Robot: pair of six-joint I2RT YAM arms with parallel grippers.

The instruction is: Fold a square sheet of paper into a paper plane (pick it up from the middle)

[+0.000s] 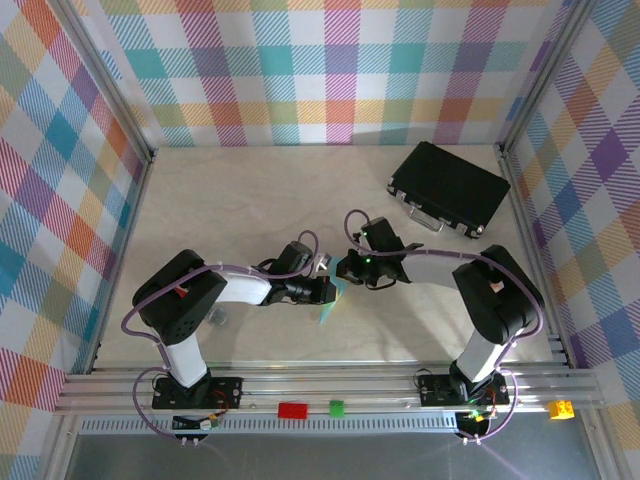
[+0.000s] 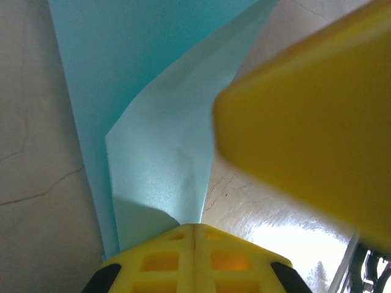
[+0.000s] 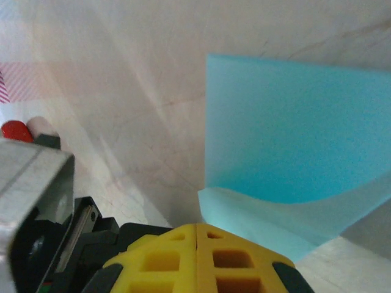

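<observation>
The light-blue sheet of paper (image 1: 330, 308) lies near the middle of the pale worktop (image 1: 250, 200), a little towards the near edge. Both arms reach in over it from either side. From above, the two wrists cover most of it, and a narrow blue strip shows between and just below them.

The left pincer (image 2: 195, 227) is pressed together with no gap at the seam. In its wrist view the sheet tapers right down to the fingertips, a paler flap lying over a darker layer. Whether the paper is nipped between the tips or only lies under them cannot be told. A large blurred yellow shape (image 2: 305, 140), the same colour as the fingers, crowds in from the right. It hides that side of the sheet and part of the worktop.

The right pincer (image 3: 195, 227) is also pressed together. The paper lies just beyond and to the right of its tips, with a curled flap raised off the flat layer and passing behind the right finger.

A black case (image 1: 450, 188) lies at the far right of the worktop, well apart from the paper. Along the near rail sit a red block (image 1: 293, 409), a green block (image 1: 336, 407) and, far to the right, a yellow block (image 1: 560, 408). Checked walls close in the worktop on three sides.
</observation>
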